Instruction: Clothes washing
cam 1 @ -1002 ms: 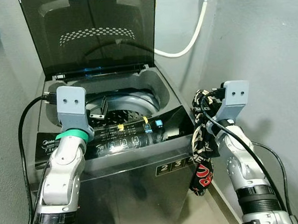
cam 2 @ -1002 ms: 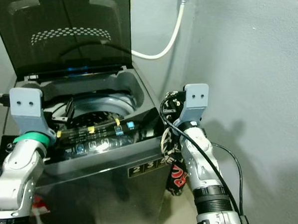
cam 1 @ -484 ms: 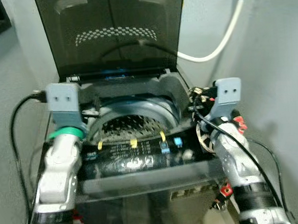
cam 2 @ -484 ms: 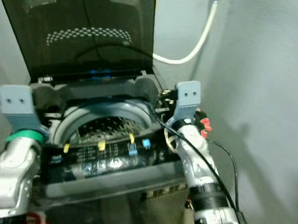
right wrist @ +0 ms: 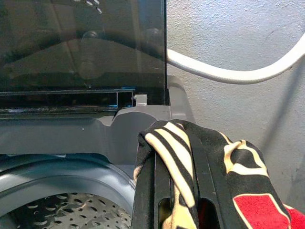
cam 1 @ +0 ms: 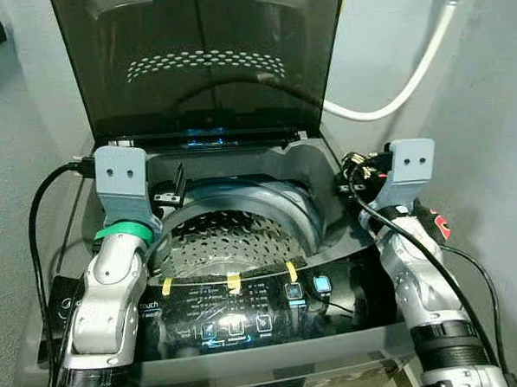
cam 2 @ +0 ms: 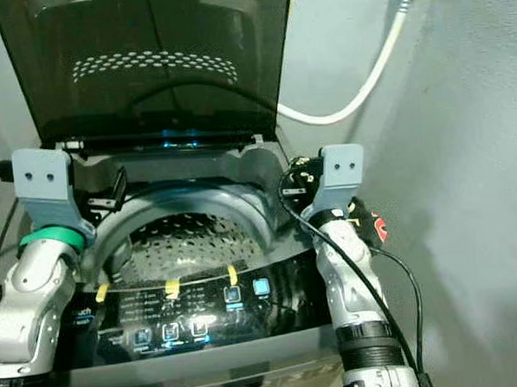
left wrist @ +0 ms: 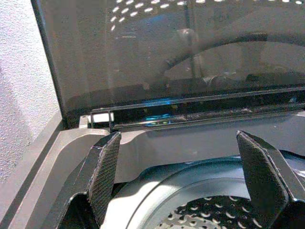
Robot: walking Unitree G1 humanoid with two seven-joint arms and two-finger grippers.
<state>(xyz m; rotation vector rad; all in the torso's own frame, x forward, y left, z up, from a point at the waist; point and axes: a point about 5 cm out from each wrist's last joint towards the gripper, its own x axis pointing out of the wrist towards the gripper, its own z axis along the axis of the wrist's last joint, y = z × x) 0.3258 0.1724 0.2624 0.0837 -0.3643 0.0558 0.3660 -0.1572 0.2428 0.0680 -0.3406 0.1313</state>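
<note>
1. Far left: a black cable (cam 1: 37, 231) looping beside the silver left arm (cam 1: 103, 297), with a green ring (cam 1: 123, 233) round the wrist.
2. Left pincer (left wrist: 190, 179) up over the back left part of the washing machine (cam 1: 250, 367), above the tub. Black fingers (left wrist: 102, 174) spread wide apart, nothing between them.
3. In the middle: a top-loading washing machine, dark see-through lid (cam 1: 199, 58) standing straight up and open. A row of little white dots on the lid.
4. Under the lid: a round metal drum (cam 1: 231, 243) full of small holes, with a blue-grey ring (cam 1: 289, 205) round it. No way to tell from here what lies deep at the bottom.
5. At the front of the machine: a shiny black button panel (cam 1: 239, 311), with three yellow tape bits (cam 1: 233, 283) and small blue lit squares (cam 1: 322, 285).
6. Right of the drum: right pincer (right wrist: 174, 191) up over the back right corner of the machine, by the edge of the tub. Fingers pressed together, pinching a cloth (right wrist: 224, 167).
7. Cloth: black with pale yellow stripes and red patches, draped over the pincer and hanging down the right side of the machine, beside the silver right arm (cam 1: 419, 280). Not in the drum. A bit of red (cam 1: 438, 226) peeking out by the arm.
8. Far right: a grey wall (cam 1: 499, 146), with a white hose (cam 1: 408, 73) curving down along it to behind the machine.
</note>
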